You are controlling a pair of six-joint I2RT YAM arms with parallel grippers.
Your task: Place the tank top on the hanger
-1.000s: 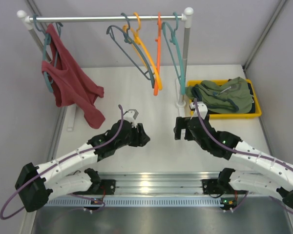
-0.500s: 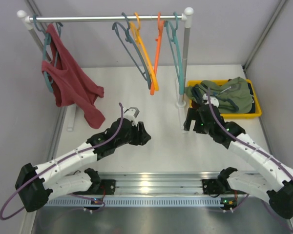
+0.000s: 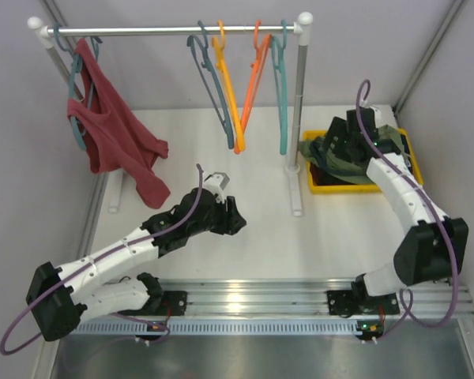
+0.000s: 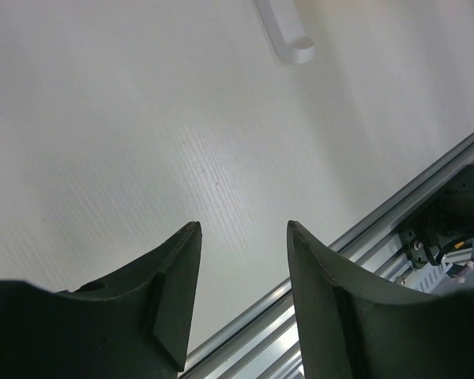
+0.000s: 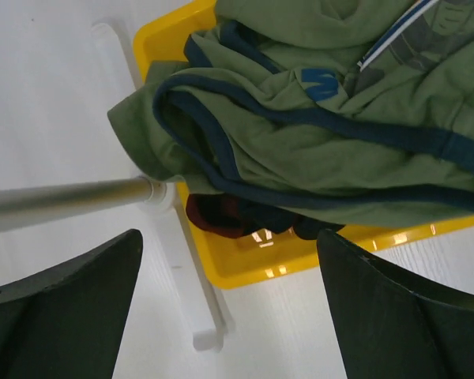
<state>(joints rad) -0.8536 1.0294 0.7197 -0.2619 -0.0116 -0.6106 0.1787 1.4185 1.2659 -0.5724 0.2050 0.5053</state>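
The olive-green tank top [image 3: 389,147] with dark teal trim lies crumpled in a yellow bin [image 3: 341,187] at the right; it fills the top of the right wrist view [image 5: 324,142]. The slate blue-grey hanger [image 3: 210,85] hangs empty on the rack rail. My right gripper [image 3: 333,148] hovers above the bin's left end, open and empty [image 5: 229,237]. My left gripper [image 3: 232,220] is open and empty low over the bare table [image 4: 243,229], left of centre.
A red tank top [image 3: 110,134] hangs on a teal hanger at the rail's left. Yellow [image 3: 231,95], orange [image 3: 251,79] and teal [image 3: 283,87] hangers hang by the rack post [image 3: 300,87]. A dark maroon-navy garment [image 5: 237,217] lies under the tank top. The rack foot [image 5: 197,300] lies beside the bin.
My right arm has reached back from just in front of the bin to over it. The empty hangers have swung on the rail. My left arm has barely moved.
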